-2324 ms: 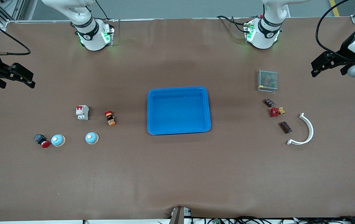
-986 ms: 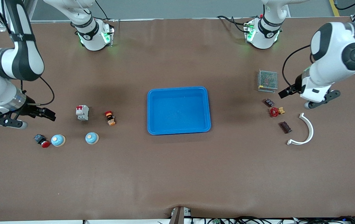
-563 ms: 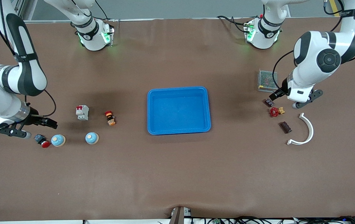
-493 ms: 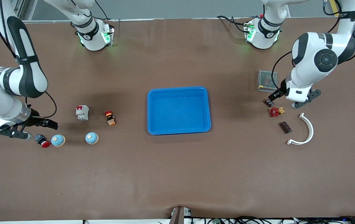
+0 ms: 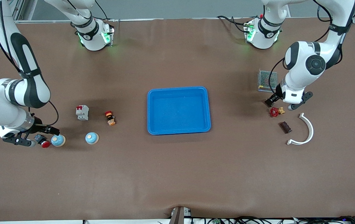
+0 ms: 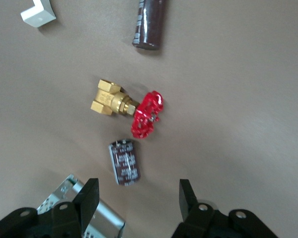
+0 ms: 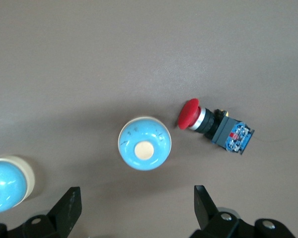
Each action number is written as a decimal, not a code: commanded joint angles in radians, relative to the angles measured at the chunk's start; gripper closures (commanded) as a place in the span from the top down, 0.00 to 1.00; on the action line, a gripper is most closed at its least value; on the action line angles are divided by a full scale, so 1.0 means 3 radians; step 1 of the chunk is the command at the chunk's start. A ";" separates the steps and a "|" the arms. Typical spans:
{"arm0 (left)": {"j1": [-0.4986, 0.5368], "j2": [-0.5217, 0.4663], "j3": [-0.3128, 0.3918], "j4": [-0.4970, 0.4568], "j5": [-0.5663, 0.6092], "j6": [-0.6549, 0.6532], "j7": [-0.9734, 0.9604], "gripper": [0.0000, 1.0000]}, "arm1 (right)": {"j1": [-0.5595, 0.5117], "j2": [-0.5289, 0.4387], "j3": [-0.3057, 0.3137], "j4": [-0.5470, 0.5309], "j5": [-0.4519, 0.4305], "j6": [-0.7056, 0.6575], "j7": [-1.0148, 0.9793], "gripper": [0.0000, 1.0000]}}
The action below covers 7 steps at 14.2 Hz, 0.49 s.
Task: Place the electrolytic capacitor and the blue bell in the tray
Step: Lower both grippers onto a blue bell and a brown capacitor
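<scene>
Left claw (image 6: 136,201) open over capacitor (image 6: 124,162), probably hidden in front view; right claw (image 7: 136,208) open over bell (image 7: 144,143)

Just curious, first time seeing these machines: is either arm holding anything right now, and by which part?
Nothing is held. The left end effector hangs open over a small capacitor; the right end effector hangs open over a blue bell.

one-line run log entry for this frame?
left gripper: open, over capacitor | right gripper: open, over blue bell | tray: empty
</scene>
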 commanded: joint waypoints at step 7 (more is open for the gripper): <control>0.0089 0.0395 -0.0013 0.0000 -0.0036 0.0299 -0.0099 0.62 | -0.0058 0.0333 0.0041 0.0256 -0.0058 0.0140 -0.0007 1.00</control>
